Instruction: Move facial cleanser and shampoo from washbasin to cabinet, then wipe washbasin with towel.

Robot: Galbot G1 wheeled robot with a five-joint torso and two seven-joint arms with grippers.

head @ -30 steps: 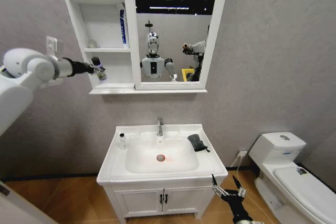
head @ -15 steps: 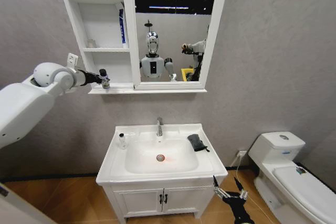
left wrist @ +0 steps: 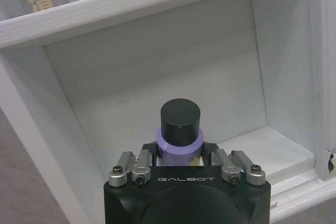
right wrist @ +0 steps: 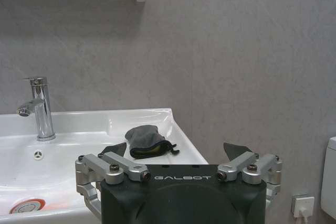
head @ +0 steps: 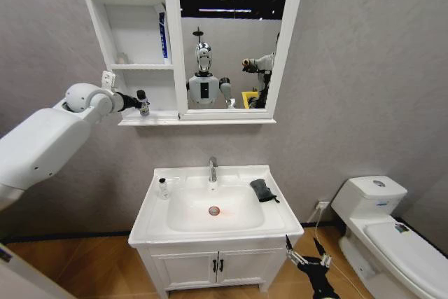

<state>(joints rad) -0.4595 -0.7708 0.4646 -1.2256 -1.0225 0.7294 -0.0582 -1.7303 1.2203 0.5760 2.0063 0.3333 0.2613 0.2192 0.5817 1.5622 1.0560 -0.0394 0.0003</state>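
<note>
The left gripper (head: 142, 103) is up at the cabinet (head: 133, 47), fingers clamped on a small bottle (left wrist: 180, 129) with a black cap and purple collar, right at the mouth of the bottom shelf compartment. The right gripper (head: 306, 251) hangs low by the front right corner of the washbasin (head: 215, 204), fingers spread apart with nothing in them. The dark towel (head: 263, 190) lies crumpled on the basin's right rim, and another little bottle (head: 162, 188) stands on the left rim near the tap (head: 213, 169).

Bathroom, washbasin (head: 210, 204), toilet (head: 381, 232), mirrored cabinet (head: 133, 47), grey walls
</note>
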